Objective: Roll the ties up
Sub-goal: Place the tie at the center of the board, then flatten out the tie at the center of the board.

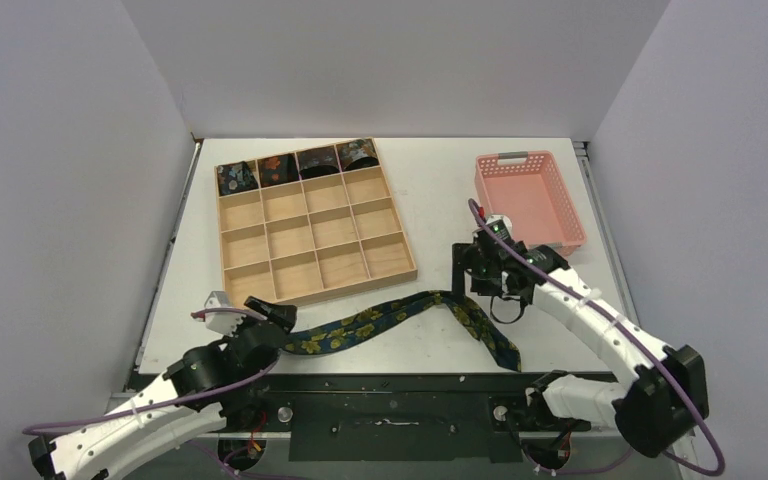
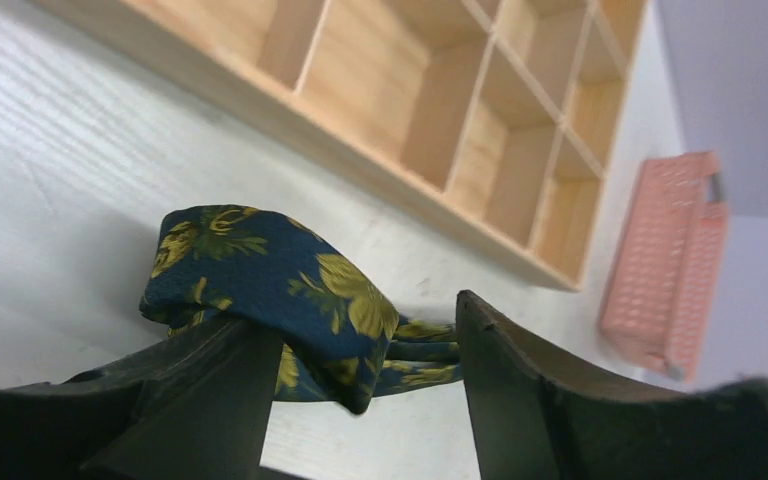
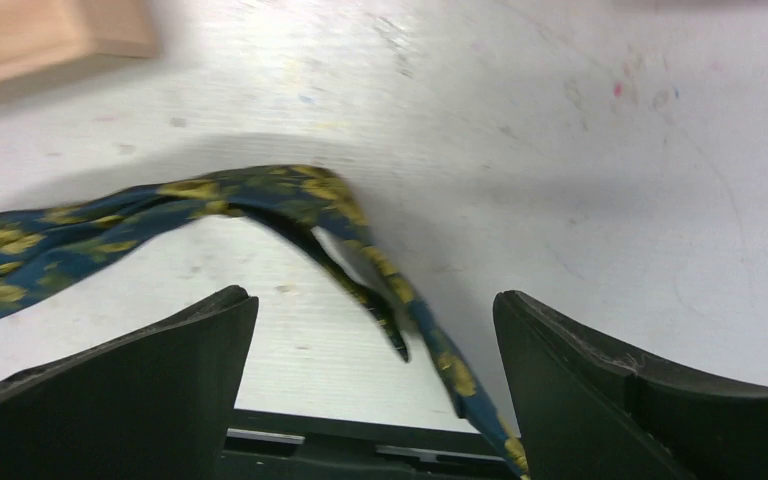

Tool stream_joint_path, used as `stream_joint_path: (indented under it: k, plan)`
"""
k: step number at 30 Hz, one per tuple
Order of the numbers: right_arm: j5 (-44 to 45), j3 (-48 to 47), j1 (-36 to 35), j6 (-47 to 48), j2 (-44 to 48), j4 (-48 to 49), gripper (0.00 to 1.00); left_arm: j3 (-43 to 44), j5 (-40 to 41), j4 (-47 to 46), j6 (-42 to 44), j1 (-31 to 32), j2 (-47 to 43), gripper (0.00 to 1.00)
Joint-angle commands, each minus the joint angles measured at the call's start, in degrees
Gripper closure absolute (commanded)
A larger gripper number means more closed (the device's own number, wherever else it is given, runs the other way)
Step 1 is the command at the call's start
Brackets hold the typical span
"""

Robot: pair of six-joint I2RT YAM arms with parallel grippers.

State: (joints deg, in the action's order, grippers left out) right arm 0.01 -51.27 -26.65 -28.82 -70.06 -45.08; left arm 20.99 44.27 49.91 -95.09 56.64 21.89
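Tie (image 1: 400, 311) end hidden under left gripper (image 1: 283, 327)

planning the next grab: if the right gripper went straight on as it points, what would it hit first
Probably the tie, whose bend lies just ahead of the right gripper, between its open jaws, with the table right beneath it; depth is unclear.

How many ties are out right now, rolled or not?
5. Four rolled ties fill the wooden tray's back row, one per cell; one unrolled tie lies near the arms. None seem hidden.
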Motion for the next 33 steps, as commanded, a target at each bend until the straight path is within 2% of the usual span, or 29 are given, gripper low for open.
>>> stream_joint_path:
  k: [1,3,6,9,12,16,21,26,29,33]
  plan:
    - [12.1,-0.5,-10.1,-6.6,6.4,-1.7,0.14,7.2,7.8,5.8,4.7,0.0,-3.9,0.32]
    - [16.3,2.7,-16.9,-10.5,8.8,0.2,0.21,9.2,8.5,7.1,7.7,0.0,-5.7,0.26]
    - [17.0,8.9,-24.9,-13.9,11.4,7.8,0.39,11.4,7.9,7.6,13.1,0.1,-7.6,0.25]
    - [16.3,12.3,-26.5,-14.9,10.3,14.8,0.55,13.3,7.9,9.4,16.6,0.0,-9.2,0.25]
    - [18.0,13.5,-25.8,-13.4,8.2,20.6,0.6,16.1,10.0,14.8,15.9,0.0,-9.5,0.25]
    - [12.6,13.8,-17.2,-10.4,1.3,25.2,0.62,16.8,9.9,17.1,14.5,0.0,-10.4,0.26]
    - [8.6,13.9,-8.9,-7.1,-3.5,28.5,0.63,11.0,4.2,6.8,20.0,0.0,-12.2,0.36]
    - [5.0,12.0,-3.4,-4.9,-9.8,29.9,0.61,5.4,-0.5,-3.6,22.5,0.0,-9.1,0.43]
    - [5.3,11.2,-1.5,-4.3,-9.9,29.4,0.53,4.0,-2.0,-7.3,22.6,0.1,-5.8,0.44]
    - [6.9,12.4,-1.9,-5.3,0.2,26.8,0.31,3.6,-2.8,-9.9,24.1,0.0,-3.1,0.44]
